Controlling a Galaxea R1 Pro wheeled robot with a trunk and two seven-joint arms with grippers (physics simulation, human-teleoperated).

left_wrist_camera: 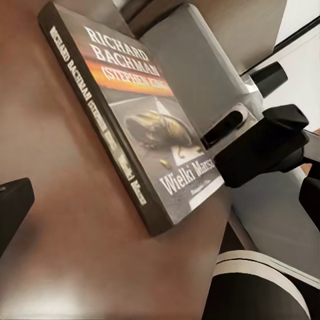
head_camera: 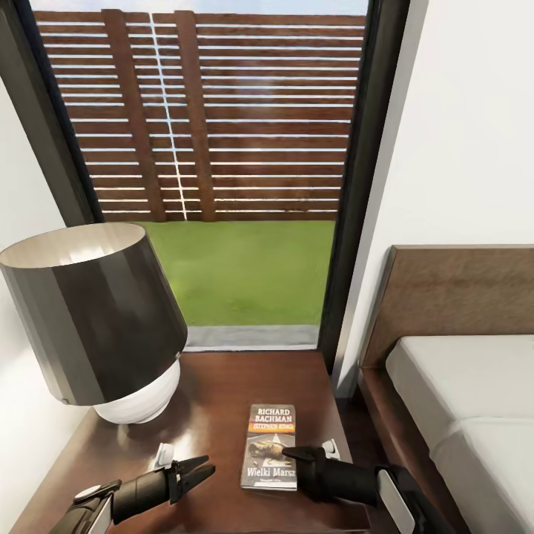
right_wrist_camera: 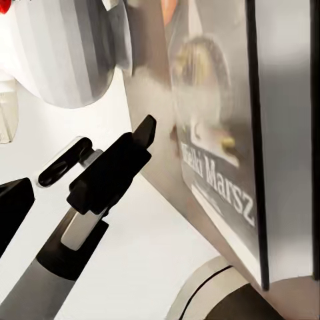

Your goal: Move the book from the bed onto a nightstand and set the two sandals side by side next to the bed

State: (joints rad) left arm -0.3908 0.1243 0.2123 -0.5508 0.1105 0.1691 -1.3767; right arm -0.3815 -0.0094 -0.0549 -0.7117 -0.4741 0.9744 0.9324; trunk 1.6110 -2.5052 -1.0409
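Two grippers hover low over the nightstand. The left gripper has its fingers spread apart and holds nothing; it sits just left of the book. The right gripper is at the book's right edge, one dark finger tip over the cover; its fingers are parted. The book lies flat on the glossy brown top, cover up, reading "Richard Bachman" and "Wielki Marsz". Behind the left gripper stands the lamp, dark shade on a white round base. The bed, grey mattress and brown headboard, lies to the right, beside the nightstand.
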